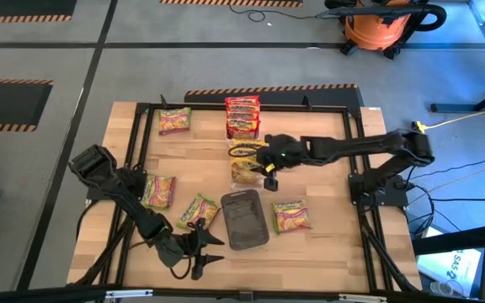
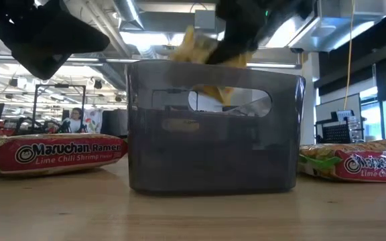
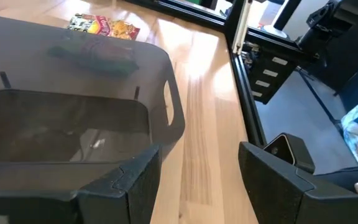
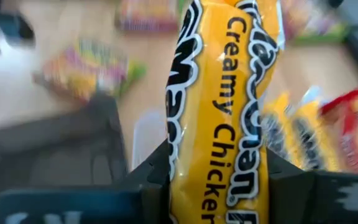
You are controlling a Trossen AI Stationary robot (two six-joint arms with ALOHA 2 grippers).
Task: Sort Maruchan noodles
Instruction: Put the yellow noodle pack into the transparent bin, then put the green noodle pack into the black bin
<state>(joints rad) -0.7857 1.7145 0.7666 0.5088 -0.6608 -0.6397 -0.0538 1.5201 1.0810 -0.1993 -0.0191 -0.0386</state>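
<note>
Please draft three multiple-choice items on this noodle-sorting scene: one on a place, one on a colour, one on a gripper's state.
1. Where is the left gripper?
A. over the red packets
B. at the table's near edge beside the dark bin
C. off the table

2. What colour is the packet in the right gripper?
A. yellow
B. green
C. blue

3. How does the left gripper stand?
A. shut on a packet
B. shut on the bin
C. open, holding nothing

Answers:
1 B, the high view shows it next to the bin.
2 A, the right wrist view shows a yellow Creamy Chicken wrapper between the fingers.
3 C, its wrist view shows the fingers spread with only table between.
</note>
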